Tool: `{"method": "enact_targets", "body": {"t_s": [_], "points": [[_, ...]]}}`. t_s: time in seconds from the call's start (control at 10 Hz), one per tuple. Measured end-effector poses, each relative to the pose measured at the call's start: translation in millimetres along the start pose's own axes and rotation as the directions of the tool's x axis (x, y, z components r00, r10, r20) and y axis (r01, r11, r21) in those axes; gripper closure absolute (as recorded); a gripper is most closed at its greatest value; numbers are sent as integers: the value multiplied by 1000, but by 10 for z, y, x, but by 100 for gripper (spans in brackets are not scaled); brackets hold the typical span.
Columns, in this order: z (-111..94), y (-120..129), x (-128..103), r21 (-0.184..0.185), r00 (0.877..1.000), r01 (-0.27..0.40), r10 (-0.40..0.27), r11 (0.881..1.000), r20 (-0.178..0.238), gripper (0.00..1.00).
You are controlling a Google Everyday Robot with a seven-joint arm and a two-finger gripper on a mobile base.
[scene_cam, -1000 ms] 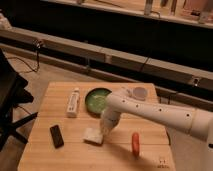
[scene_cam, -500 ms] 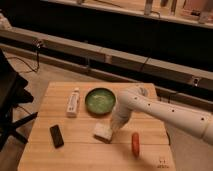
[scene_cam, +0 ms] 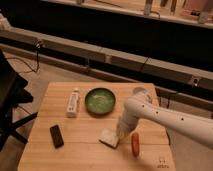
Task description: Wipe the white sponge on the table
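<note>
So the gripper (scene_cam: 120,134) is down at the white sponge (scene_cam: 109,137), which sits on the table (scene_cam: 85,150) a bit front of center. The white arm (scene_cam: 170,120) comes in from the right. Green bowl (scene_cam: 100,100) is just behind the sponge, white tube (scene_cam: 73,102) left of the bowl, black slab (scene_cam: 56,135) front-left, and an orange carrot-looking thing (scene_cam: 135,144) right of the sponge.

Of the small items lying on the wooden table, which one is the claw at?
The off-white rectangular sponge: the claw comes down right at its edge. The orange carrot-like piece lies just beside, the black slab and white tube farther off.
</note>
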Motion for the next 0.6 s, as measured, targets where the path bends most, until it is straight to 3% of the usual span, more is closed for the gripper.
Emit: {"method": "enact_targets", "body": {"t_s": [0.3, 0.6], "points": [[108, -161, -372, -6, 996, 82, -82, 997, 26, 100], [146, -443, -873, -15, 979, 204, -204, 979, 33, 100]]}}
